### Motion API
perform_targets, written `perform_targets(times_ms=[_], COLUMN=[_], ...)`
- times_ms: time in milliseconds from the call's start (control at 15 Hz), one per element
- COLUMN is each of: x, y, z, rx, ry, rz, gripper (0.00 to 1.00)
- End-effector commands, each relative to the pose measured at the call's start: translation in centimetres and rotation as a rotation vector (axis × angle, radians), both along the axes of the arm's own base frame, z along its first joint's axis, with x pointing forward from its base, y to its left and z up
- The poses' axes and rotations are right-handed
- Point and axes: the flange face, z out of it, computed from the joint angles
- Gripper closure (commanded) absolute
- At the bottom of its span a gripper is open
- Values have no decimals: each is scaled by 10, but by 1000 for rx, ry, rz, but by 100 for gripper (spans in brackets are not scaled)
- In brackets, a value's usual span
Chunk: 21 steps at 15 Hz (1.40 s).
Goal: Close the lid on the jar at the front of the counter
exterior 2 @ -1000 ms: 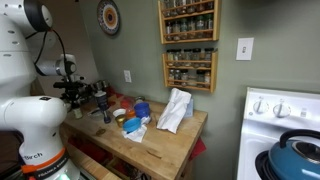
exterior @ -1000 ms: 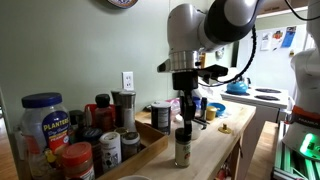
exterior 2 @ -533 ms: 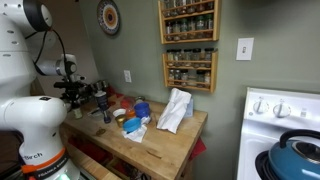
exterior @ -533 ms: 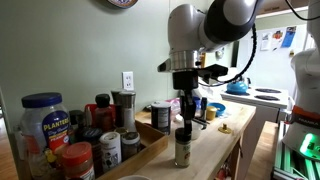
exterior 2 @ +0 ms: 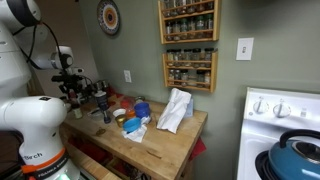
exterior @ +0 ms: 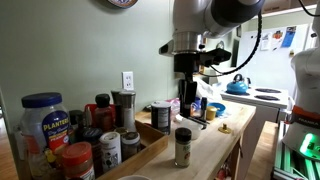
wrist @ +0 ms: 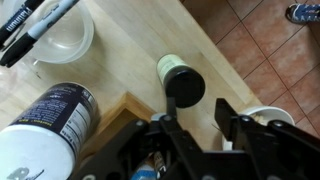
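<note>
The small spice jar (exterior: 182,150) stands upright near the front edge of the pale wooden counter (exterior: 215,145). Its black lid (exterior: 182,133) sits on top of it. In the wrist view I see the jar from above, and the lid (wrist: 184,86) covers its mouth. My gripper (exterior: 187,100) hangs open and empty well above the jar, clear of the lid. In the wrist view its two dark fingers (wrist: 200,126) stand apart, just below the jar in the picture. The gripper also shows in an exterior view (exterior 2: 74,92).
A big blue-lidded Planters jar (exterior: 43,122), a red-lidded jar (exterior: 77,158) and white-labelled shakers (exterior: 110,148) crowd a wooden tray (exterior: 155,122) on the counter. A white bowl (wrist: 62,40) and markers (wrist: 30,22) lie near. A white cloth (exterior 2: 175,110) and a stove (exterior: 268,96) lie beyond.
My gripper was down at the jar's cap, its fingers shut. It has opened and risen straight up, and the lid stays on the jar.
</note>
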Motion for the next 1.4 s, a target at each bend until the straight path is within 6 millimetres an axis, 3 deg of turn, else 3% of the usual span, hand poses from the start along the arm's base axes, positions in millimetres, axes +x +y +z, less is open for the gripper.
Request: perform_targets(times_ms=[0, 200, 800, 867, 1333], x=[-9, -10, 3, 6, 8], y=[-7, -10, -16, -12, -11], z=[25, 41, 101, 91, 93], rx=[43, 61, 119, 105, 107], ry=[12, 30, 56, 22, 25], rz=[59, 127, 223, 207, 207], gripper=[22, 0, 0, 0, 0])
